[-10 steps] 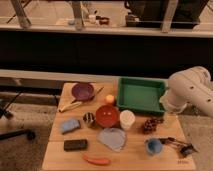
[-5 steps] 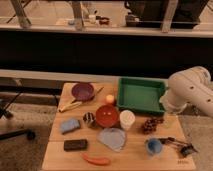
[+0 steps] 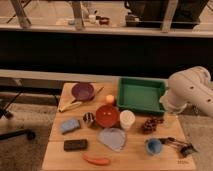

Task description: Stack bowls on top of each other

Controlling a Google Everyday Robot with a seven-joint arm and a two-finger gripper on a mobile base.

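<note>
Wooden table [image 3: 132, 159]; gripper in view

The light was dim and warm, apparently from overhead, brightest on the white arm [image 3: 192, 90] at right. Soft shadows lay under things on the table [image 3: 135, 152]. All looked blurred; the gripper [image 3: 166, 106], beside the tray [image 3: 140, 95], was indistinct.
</note>
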